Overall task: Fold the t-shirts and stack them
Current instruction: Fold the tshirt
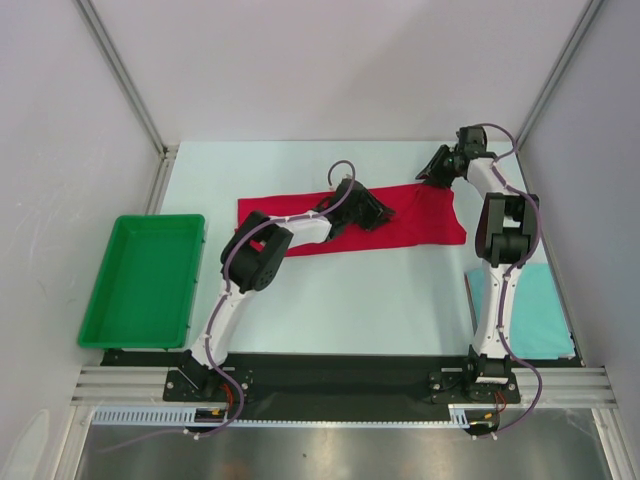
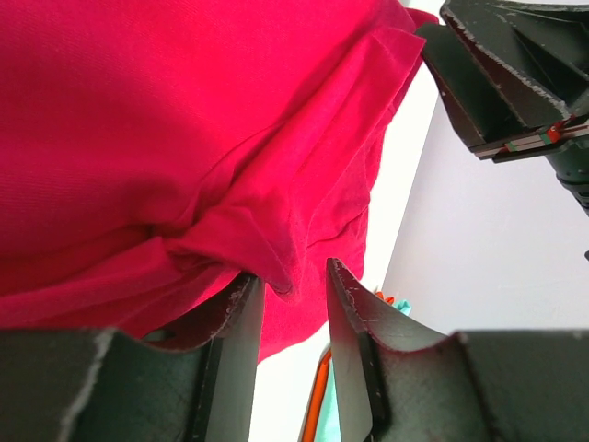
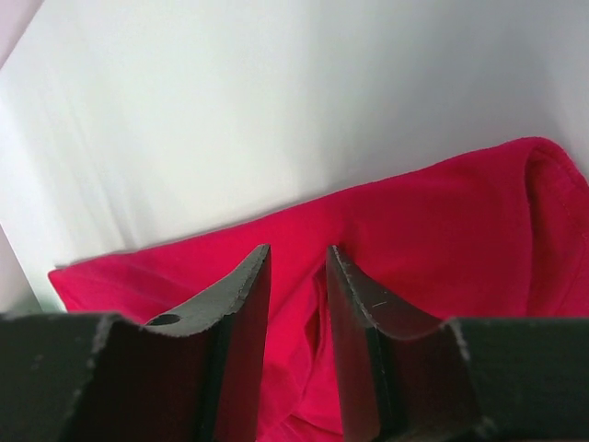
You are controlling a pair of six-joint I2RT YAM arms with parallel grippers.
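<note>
The bright red t-shirt (image 1: 420, 225) lies as a long band across the back middle of the table. My left gripper (image 1: 378, 212) sits on its middle. In the left wrist view its jaws (image 2: 294, 267) stand a little apart, with a bunched fold of the red cloth (image 2: 184, 110) at the tips that does not fill the gap. My right gripper (image 1: 437, 170) is at the shirt's back right corner. In the right wrist view (image 3: 296, 250) its jaws are narrowly apart over the red cloth (image 3: 442, 221), with a ridge of it between them. The folded pale teal t-shirt (image 1: 535, 310) lies flat at the right, beside the right arm.
A green plastic tray (image 1: 160, 218) stands at the left edge of the table. White walls and metal frame posts close in the left, back and right sides. The right gripper's black body (image 2: 515, 83) shows close by in the left wrist view.
</note>
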